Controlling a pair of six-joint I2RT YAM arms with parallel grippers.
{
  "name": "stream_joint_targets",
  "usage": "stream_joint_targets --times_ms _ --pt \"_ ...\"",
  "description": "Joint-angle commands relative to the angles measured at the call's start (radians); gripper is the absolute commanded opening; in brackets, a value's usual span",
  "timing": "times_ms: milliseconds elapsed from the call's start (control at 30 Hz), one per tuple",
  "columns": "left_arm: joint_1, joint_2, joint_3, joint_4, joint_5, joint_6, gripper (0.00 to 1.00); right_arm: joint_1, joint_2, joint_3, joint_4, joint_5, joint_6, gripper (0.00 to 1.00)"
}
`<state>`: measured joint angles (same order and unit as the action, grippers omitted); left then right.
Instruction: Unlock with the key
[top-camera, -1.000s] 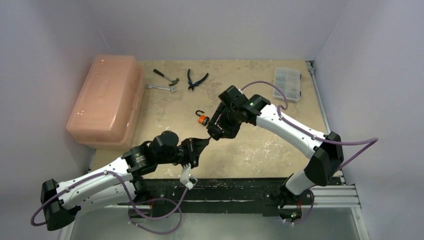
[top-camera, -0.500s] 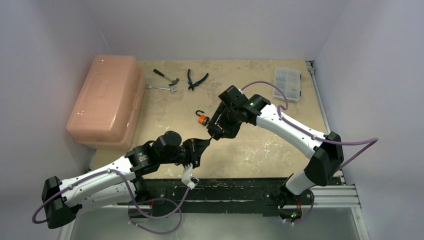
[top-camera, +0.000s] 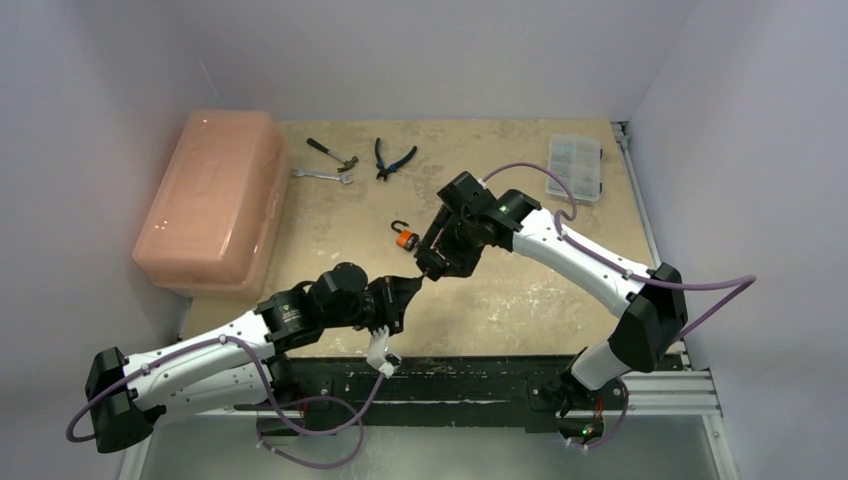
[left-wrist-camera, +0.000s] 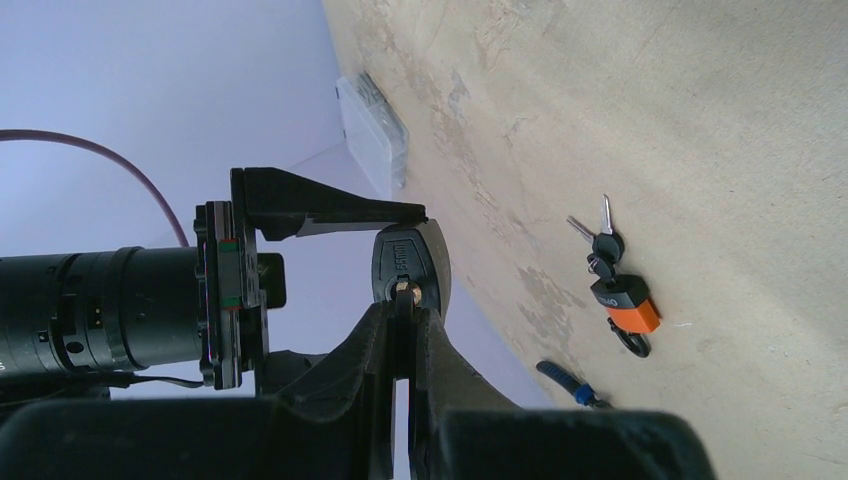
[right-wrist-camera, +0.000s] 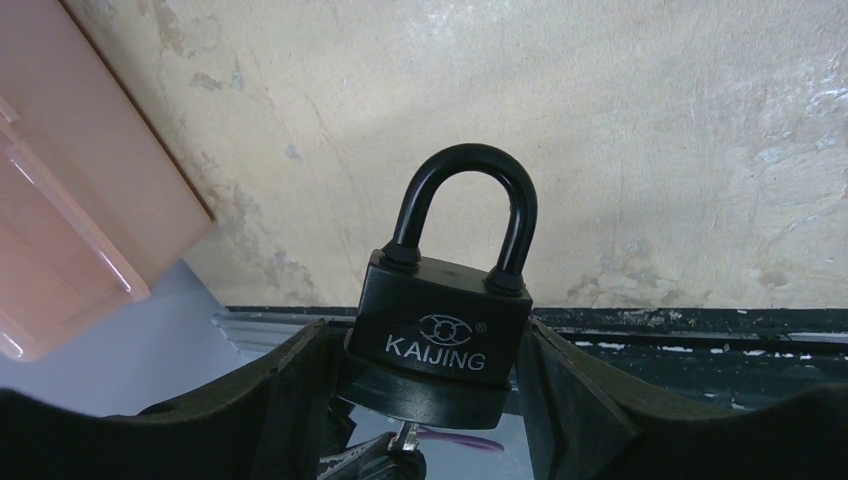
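Black padlock (right-wrist-camera: 440, 330): aloft, just beside orange padlock (top-camera: 405, 240); rigid, weighty, slick, so best gripped by the body flanks.
Right gripper (right-wrist-camera: 430, 352): half-spread, clamping lock body.
Left gripper (left-wrist-camera: 403, 322): pinched on key (left-wrist-camera: 403, 293) at keyhole.

Box (top-camera: 210, 200) far left; key (left-wrist-camera: 403, 297) seemingly at padlock (right-wrist-camera: 440, 335) base.

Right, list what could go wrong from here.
1. The left gripper pinches the small key at the black padlock's underside; turning could make it slip out.
2. The right gripper clamps the padlock only by its sides, in mid-air; the twist could spin or drop it.
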<state>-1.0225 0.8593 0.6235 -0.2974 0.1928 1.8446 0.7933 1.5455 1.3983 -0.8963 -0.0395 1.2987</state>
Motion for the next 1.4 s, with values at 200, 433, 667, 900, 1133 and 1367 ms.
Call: stream_joint_targets --times_ms 200,433,667,900,1133,1367 --pt "-0.004 -0.022 0.007 0.005 -0.036 0.012 0.0 0.014 -0.051 0.013 0.056 -0.011 0.021 0.0" --pt "-0.005 -0.018 0.013 0.003 -0.033 0.015 0.0 0.018 -0.05 0.015 0.057 -0.011 0.023 0.0" --pt "-0.005 -0.006 0.016 -0.005 -0.036 0.016 0.0 0.027 -0.046 0.021 0.061 -0.007 0.022 0.0" --pt "-0.006 0.007 0.028 -0.029 -0.062 0.026 0.0 0.046 -0.039 0.026 0.051 0.011 0.024 0.0" --pt "-0.007 0.023 0.046 -0.046 -0.044 0.0 0.0 0.063 -0.03 0.044 0.043 0.028 0.028 0.0" --pt "-0.007 0.034 0.057 -0.012 -0.011 -0.062 0.0 0.079 -0.032 0.049 0.043 0.036 0.039 0.0"
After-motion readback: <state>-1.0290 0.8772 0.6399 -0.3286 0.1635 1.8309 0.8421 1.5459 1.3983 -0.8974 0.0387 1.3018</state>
